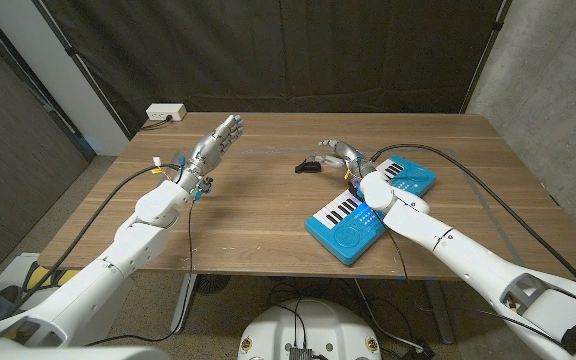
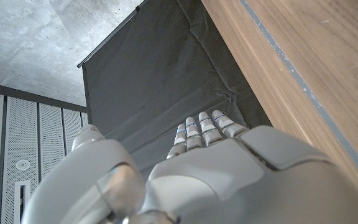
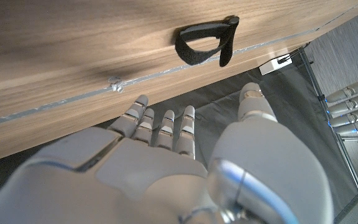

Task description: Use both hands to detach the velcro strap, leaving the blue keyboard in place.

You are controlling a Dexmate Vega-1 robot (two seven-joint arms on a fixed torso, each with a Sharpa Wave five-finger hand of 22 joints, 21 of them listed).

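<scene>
Both hands are open and hold nothing: the right hand [image 1: 340, 152] should reach the black strap [image 1: 308, 166] slowly, the left hand [image 1: 216, 141] should come too, and the blue keyboard [image 1: 368, 208] must stay still.

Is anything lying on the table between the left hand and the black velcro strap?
No. In the head view, only bare wooden table separates the left hand from the black velcro strap.

counter [image 1: 258, 215]: wooden, with a thin pale line running along its far part
power strip [image 1: 166, 113]: white, near the counter's far left corner
curtain [image 1: 298, 50]: dark, hanging behind the counter
</scene>
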